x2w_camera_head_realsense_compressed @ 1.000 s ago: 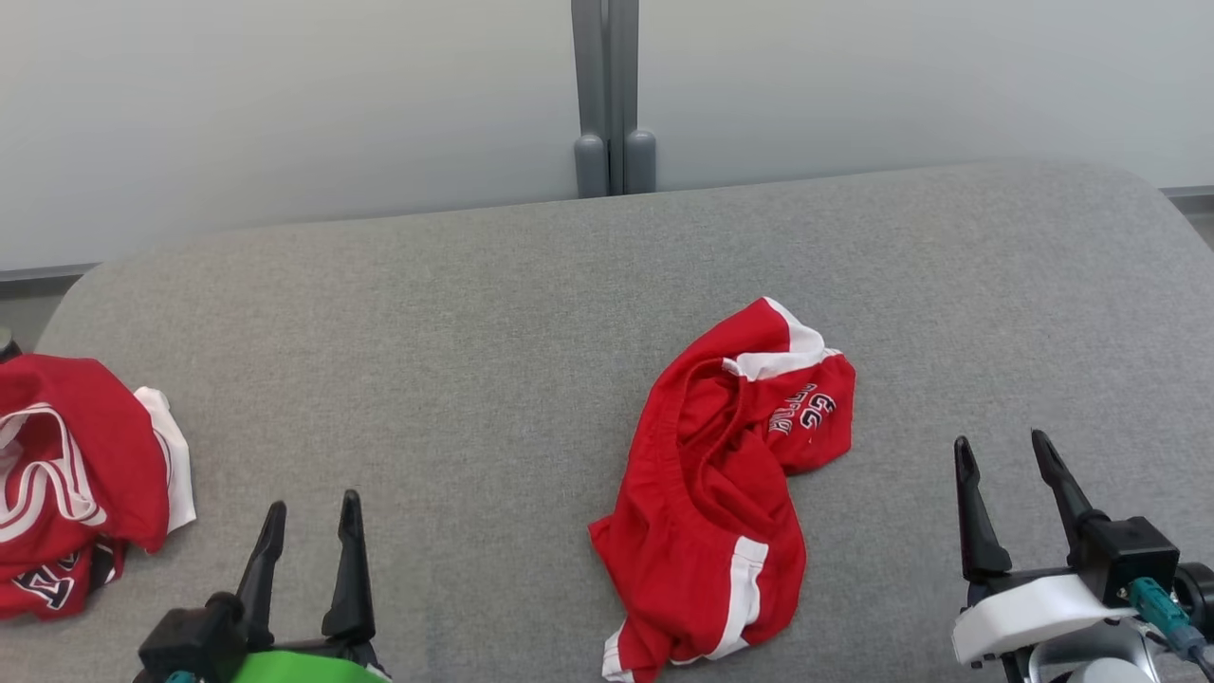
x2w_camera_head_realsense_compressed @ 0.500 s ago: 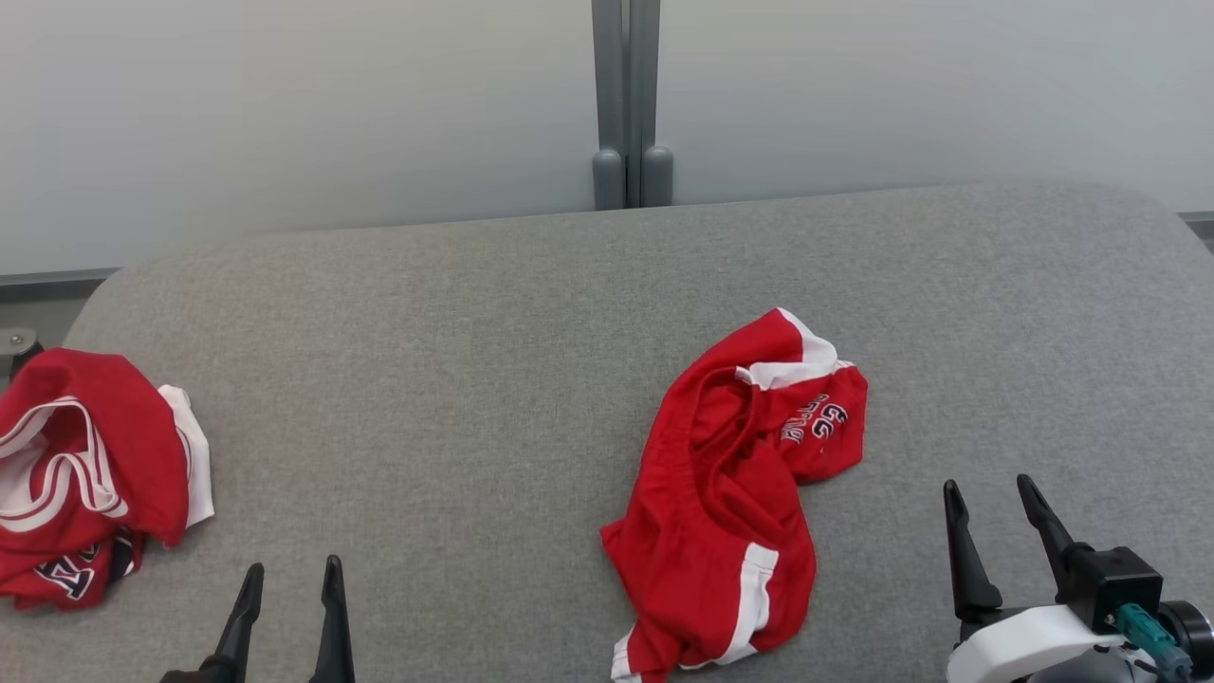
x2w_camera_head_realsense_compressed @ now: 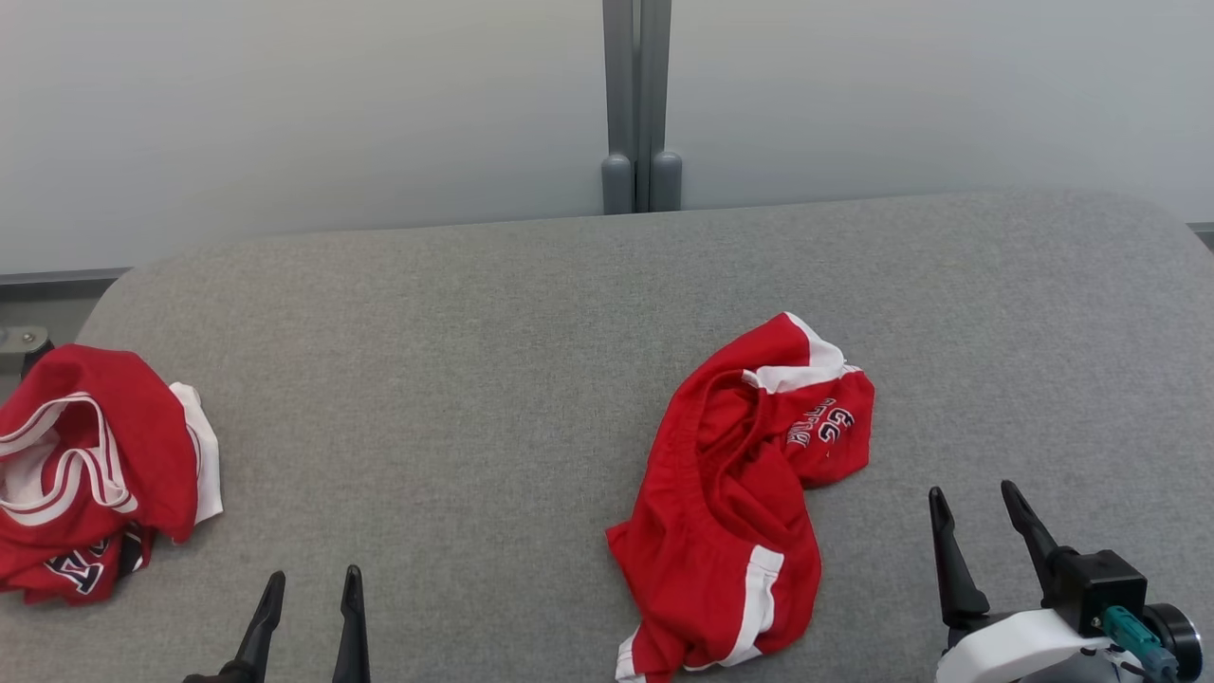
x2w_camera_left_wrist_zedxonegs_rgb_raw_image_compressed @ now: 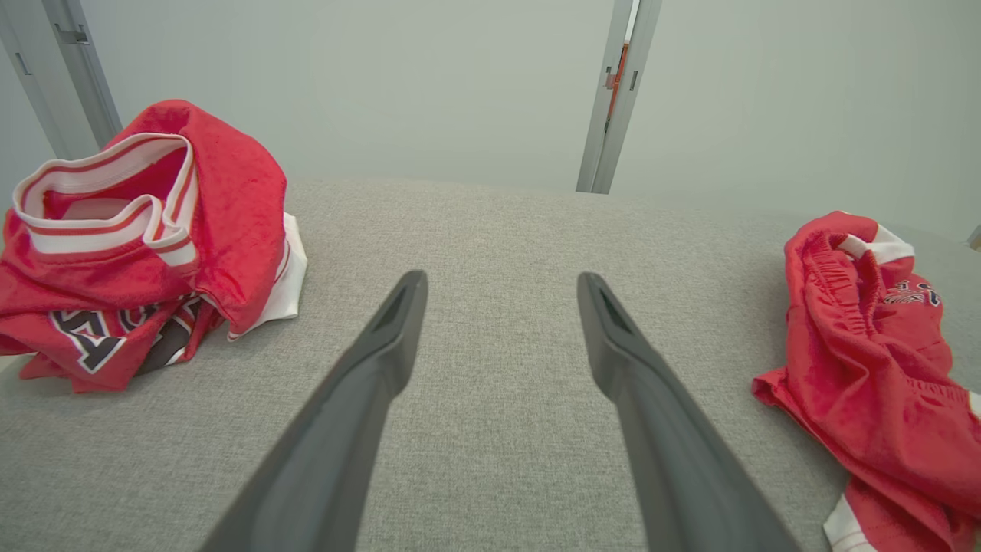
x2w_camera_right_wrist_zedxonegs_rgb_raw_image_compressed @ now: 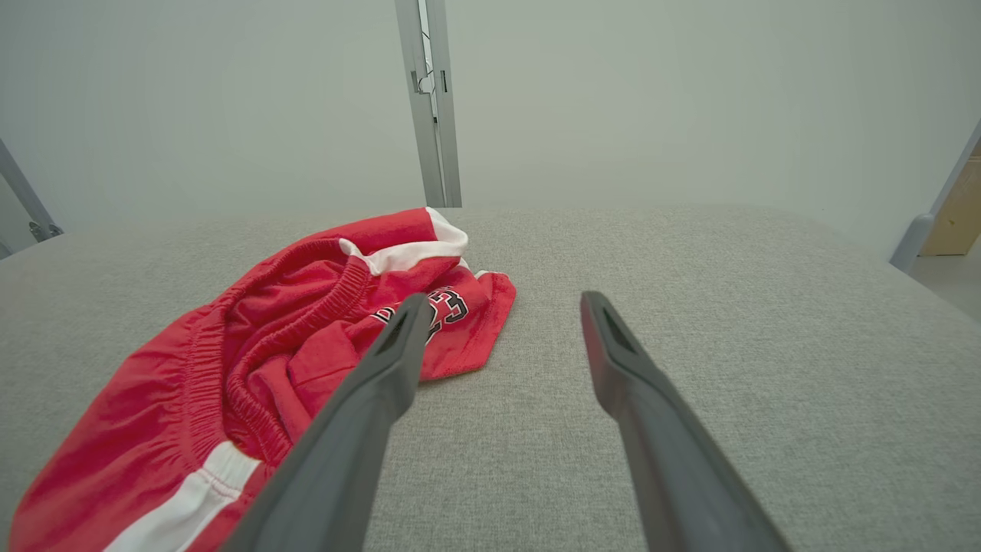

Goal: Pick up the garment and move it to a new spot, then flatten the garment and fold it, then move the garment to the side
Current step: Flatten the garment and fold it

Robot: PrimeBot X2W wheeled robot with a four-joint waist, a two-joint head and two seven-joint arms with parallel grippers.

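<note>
Grey fabric surface point(x2w_camera_head_realsense_compressed: 474, 313): crumpled red shorts point(x2w_camera_head_realsense_compressed: 730, 493), another red garment point(x2w_camera_head_realsense_compressed: 95, 455) at left

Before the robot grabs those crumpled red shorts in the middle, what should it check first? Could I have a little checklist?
1. Left gripper open, holding nothing: ok.
2. Right gripper open, holding nothing: ok.
3. Crumpled red shorts with white stripes lying free on the grey fabric surface, nothing on them: ok.
4. Shorts flat: not ok, they are bunched and folded over themselves.
5. Other red-and-white garment heap at the far left, apart from the shorts: ok.
6. Right gripper beside the shorts, not touching: ok.
</note>
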